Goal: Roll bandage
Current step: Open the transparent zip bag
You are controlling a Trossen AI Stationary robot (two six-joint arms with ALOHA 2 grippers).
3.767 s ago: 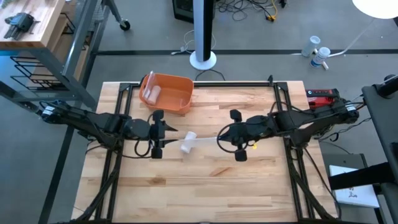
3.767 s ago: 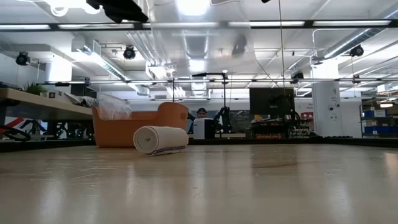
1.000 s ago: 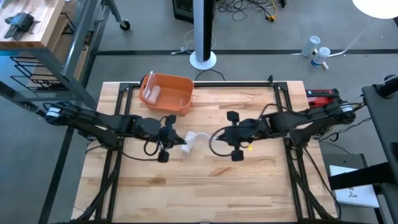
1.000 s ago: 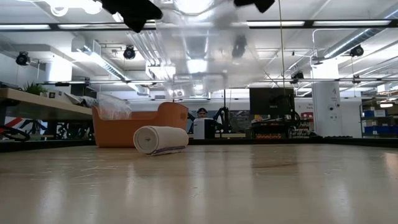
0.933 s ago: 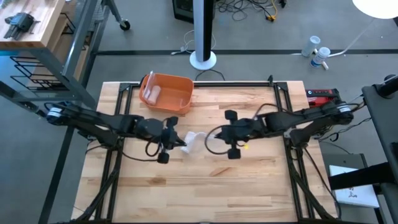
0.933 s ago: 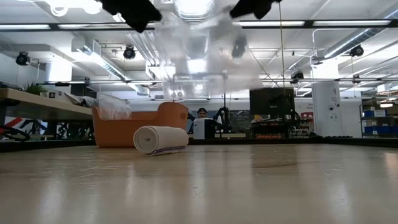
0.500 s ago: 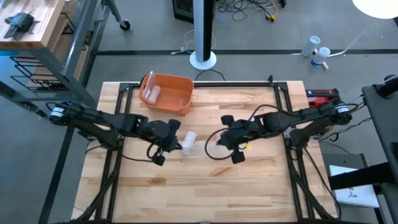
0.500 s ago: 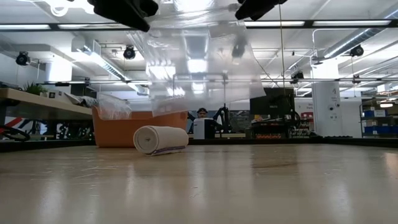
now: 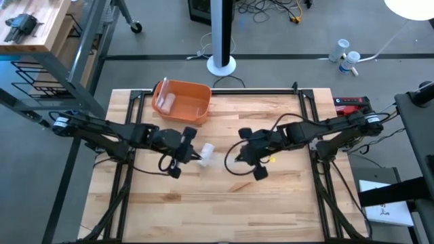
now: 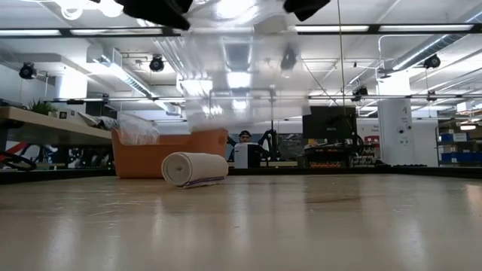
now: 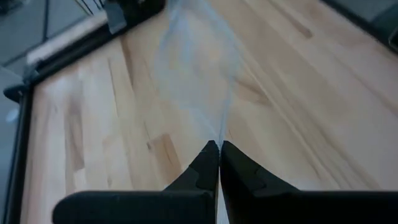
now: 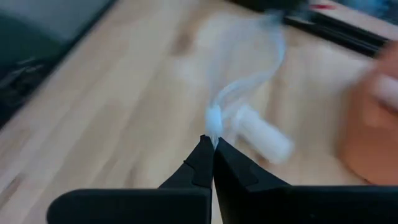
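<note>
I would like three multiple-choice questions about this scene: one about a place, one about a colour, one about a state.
1. Where is the rolled bandage?
A. on the table
B. inside the bin
C. on the floor

2. What colour is the bin?
A. blue
B. orange
C. green

3. How is the left pincer?
A. wide open
B. shut on the clear plastic bag
C. gripping the bin

Answers: 1 A, the low view shows it lying on the wooden table; 2 B, the high view shows it orange; 3 B, the left wrist view shows its fingers pinching the film.
</note>
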